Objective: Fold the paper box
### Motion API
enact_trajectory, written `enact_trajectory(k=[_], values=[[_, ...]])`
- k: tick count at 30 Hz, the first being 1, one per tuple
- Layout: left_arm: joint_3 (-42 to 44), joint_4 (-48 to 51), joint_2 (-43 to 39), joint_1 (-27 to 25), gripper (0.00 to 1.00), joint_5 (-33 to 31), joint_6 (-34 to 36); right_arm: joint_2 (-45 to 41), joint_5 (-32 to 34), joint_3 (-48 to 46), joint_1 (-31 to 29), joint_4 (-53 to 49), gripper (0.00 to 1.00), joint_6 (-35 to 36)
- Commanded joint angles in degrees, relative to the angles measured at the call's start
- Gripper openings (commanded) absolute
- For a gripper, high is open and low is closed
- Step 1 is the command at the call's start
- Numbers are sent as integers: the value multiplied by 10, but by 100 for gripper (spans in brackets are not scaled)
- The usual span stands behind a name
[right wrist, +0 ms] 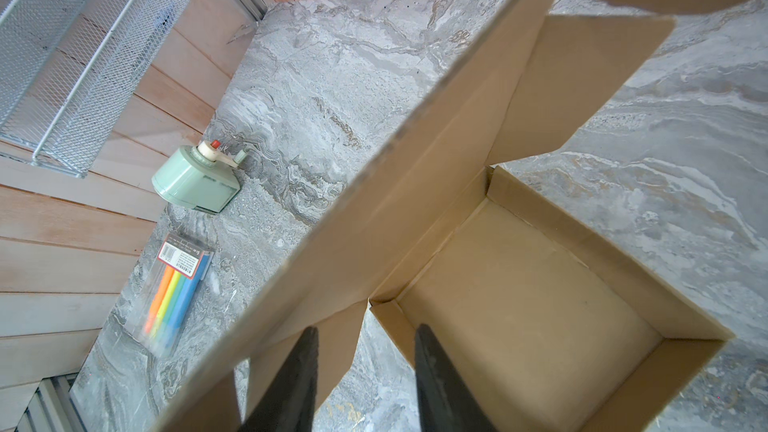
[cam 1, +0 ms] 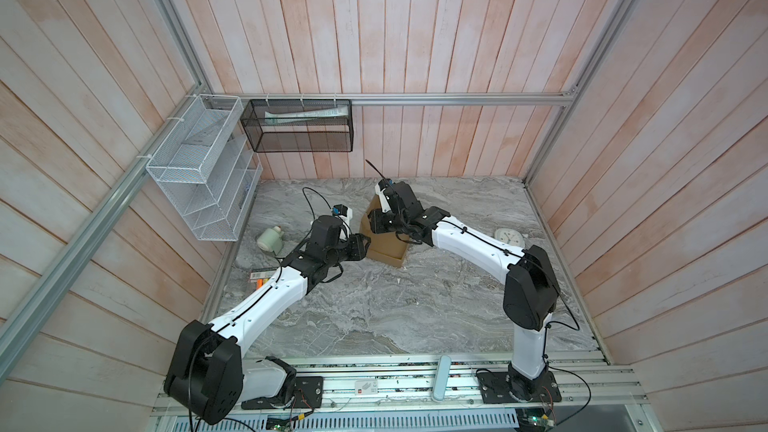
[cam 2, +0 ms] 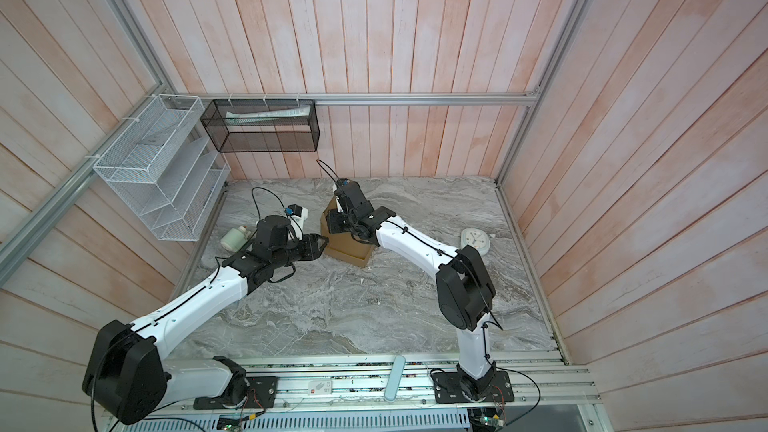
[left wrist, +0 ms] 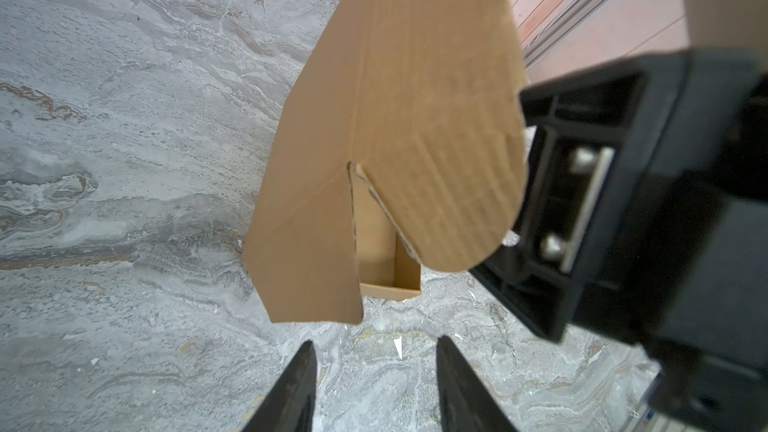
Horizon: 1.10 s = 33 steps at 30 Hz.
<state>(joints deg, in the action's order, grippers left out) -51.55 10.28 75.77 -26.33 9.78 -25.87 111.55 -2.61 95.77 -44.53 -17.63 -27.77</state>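
Brown corrugated cardboard paper box point(cam 1: 386, 254) sat mid-back on the grey marble tabletop point(cam 1: 415, 309), tray formed, lid panel standing up. Left gripper point(left wrist: 374, 340) hung just short of the lid's side flap, fingers apart, empty. Right gripper point(right wrist: 365, 328) hovered over the tray's corner, fingers apart, gripping nothing. One finger was beside the lid's inner face, contact unclear.

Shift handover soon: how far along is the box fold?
Done: the box has its walls up. In hand: the lid stands open; the right gripper, open, is beside it, and the left gripper, open, faces its flap. Left: close the lid and tuck its flaps.
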Motion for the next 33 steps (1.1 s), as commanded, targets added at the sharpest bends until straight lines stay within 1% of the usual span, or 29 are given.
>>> enact_trajectory(k=[1,7,22,33], values=[[-18,-12,16,-3,48,-28,11,13,2,21,2,-13,40,9],[-22,-34,37,-3,47,-48,9,12,1,21,1,-14,40,9],[-61,-58,85,-3,42,-61,18,12,1,25,2,-15,40,9],[-64,-60,93,-3,30,-69,29,8,4,24,2,-14,40,10]])
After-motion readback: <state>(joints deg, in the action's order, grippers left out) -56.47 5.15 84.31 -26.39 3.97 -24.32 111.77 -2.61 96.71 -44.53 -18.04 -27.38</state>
